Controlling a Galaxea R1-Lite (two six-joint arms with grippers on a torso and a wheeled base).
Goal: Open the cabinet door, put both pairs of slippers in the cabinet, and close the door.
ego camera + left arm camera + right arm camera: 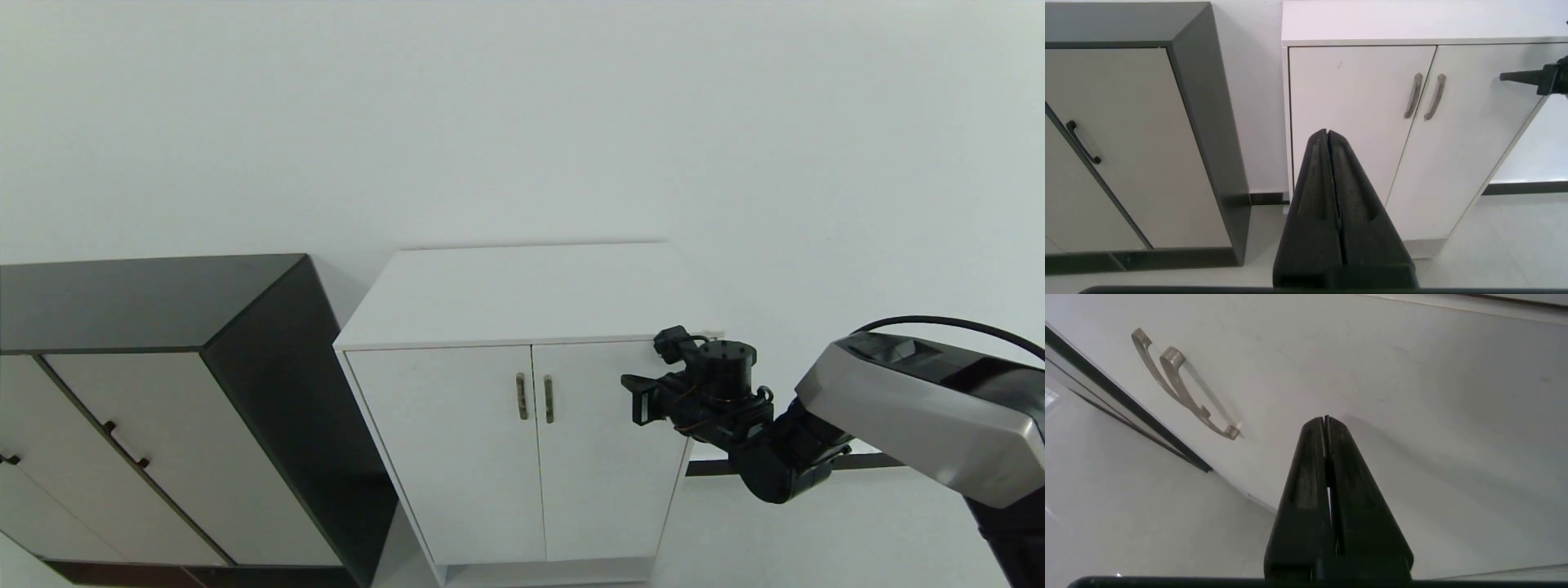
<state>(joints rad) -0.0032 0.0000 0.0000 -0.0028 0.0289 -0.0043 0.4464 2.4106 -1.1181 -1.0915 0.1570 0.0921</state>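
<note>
Biggest thing on my head feed was the plain white wall (522, 106), taking up everything from 9 through 12 to 3 o'clock. Next down in size, a dark cabinet (269, 384) with pale doors sat at about 8 o'clock, and just beside it, at 6 o'clock, was the white cabinet (514, 294) I was there for. It stood against the wall, and both its left door (445, 457) and right door (608, 474) were shut flush. A strip of pale floor (816, 531) showed at 5 o'clock, with a dark baseboard (865, 462) running behind the arm.

The right arm (914, 408) came in from 4 o'clock, silver shell first and then the black wrist. The right end effector (637, 400) hung in front of the right door's upper part, on the 3 o'clock side of the handles. Its fingers were clenched together on nothing. On the right wrist cam it looked very near the door face, though I couldn't tell if it was touching.

The left end effector (1328, 139) was also clenched with nothing in it. It pointed at the left door from well back, with the dark cabinet off to one side.

Smallest bits were the two slim metal handles, the left handle (521, 396) and the right handle (549, 398). They stood upright side by side along the seam between the doors.
</note>
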